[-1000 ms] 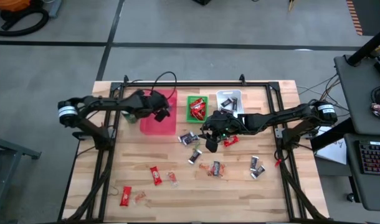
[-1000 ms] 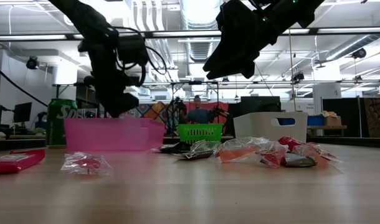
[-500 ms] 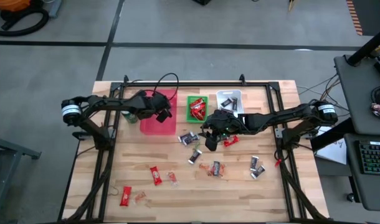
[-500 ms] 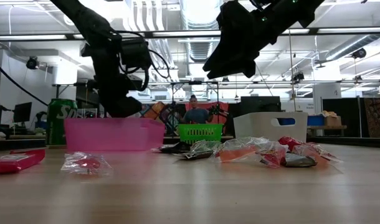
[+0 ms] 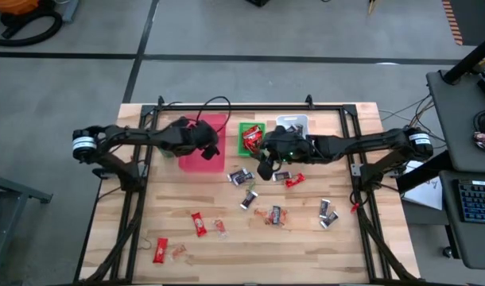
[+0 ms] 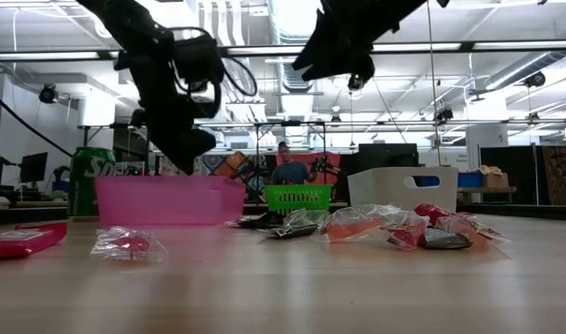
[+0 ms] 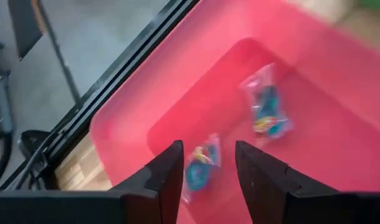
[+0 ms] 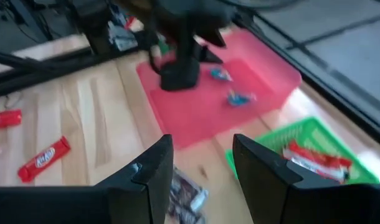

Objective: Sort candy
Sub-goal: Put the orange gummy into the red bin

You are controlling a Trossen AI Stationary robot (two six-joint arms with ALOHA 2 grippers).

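My left gripper [image 7: 205,149] hangs open over the pink bin [image 5: 203,147]. Two clear-wrapped candies lie on the bin's floor, one [image 7: 201,163] right below the fingers and one [image 7: 268,111] farther in. My right gripper [image 8: 202,146] is open and holds nothing. It is high above the table, near the green basket [image 5: 251,137] that holds red candies. Loose candy lies on the wooden table: dark pieces [image 5: 241,176], a red one [image 5: 294,180] and more red ones [image 5: 198,223] toward the near edge.
A white bin [image 5: 292,125] stands to the right of the green basket, at the far side. A green can [image 6: 90,179] stands left of the pink bin. More candy lies at the right [image 5: 327,213] and near left [image 5: 161,250]. A black frame borders the table.
My left gripper has opened above the pink bin and shifted a little over it. My right gripper has risen well clear of the table, moved toward the far edge near the green basket, and tipped closer to level, staying open.
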